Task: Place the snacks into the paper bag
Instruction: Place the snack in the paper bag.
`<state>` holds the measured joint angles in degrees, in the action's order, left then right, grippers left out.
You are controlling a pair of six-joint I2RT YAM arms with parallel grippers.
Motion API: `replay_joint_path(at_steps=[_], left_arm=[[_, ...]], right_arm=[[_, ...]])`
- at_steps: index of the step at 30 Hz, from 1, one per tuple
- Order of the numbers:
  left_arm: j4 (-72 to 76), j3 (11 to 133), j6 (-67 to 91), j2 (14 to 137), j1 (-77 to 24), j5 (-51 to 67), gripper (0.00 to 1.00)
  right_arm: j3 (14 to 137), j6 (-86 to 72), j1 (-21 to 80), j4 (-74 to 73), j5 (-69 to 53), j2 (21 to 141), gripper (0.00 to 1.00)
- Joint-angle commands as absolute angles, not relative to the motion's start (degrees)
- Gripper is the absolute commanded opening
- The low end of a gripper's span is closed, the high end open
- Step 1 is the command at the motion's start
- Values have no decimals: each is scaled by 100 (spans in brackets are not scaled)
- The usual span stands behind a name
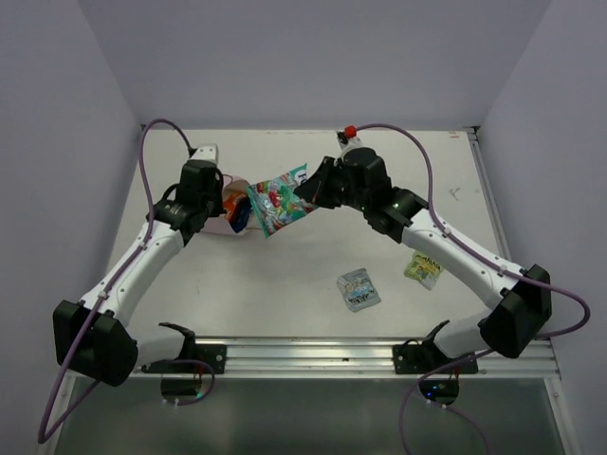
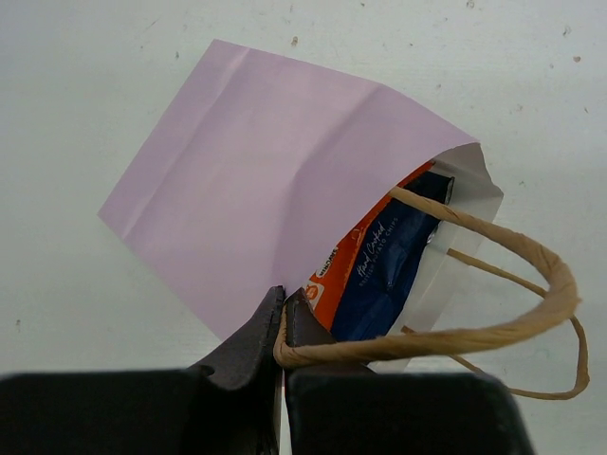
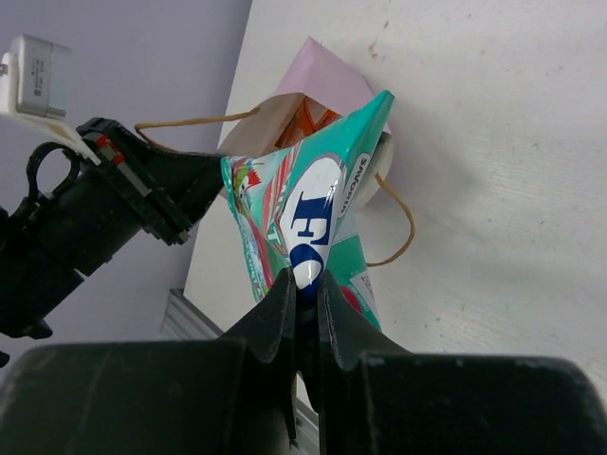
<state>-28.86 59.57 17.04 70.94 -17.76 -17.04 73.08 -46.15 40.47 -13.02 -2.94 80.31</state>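
The pale pink paper bag (image 2: 256, 180) lies on its side on the table, mouth open toward my right gripper; my left gripper (image 2: 283, 308) is shut on the bag's rim by one tan string handle (image 2: 493, 327). An orange packet (image 2: 343, 270) and a dark blue packet (image 2: 391, 261) sit inside the bag. My right gripper (image 3: 305, 284) is shut on the right end of the teal-green packet (image 3: 303, 209), whose far corner reaches the bag's mouth (image 3: 285, 109). In the top view the teal-green packet (image 1: 277, 202) hangs between my left gripper (image 1: 223, 204) and my right gripper (image 1: 302, 194).
A silver-grey packet (image 1: 358, 289) and a yellow-green packet (image 1: 423, 269) lie on the white table in front of the right arm. The table's back wall stands close behind the bag. A metal rail (image 1: 303, 355) runs along the near edge.
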Motion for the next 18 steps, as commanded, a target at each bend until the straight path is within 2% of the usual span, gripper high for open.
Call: replay_joint_path(at_steps=[1, 18], left_arm=[[-2900, 6275, 1872, 7093, -1837, -1731, 0], [-2856, 6276, 1960, 7189, -2495, -2443, 0]], right_arm=[[7829, -4808, 4113, -1573, -228, 8383, 0], [10045, -5237, 4307, -3015, -536, 10283, 0]])
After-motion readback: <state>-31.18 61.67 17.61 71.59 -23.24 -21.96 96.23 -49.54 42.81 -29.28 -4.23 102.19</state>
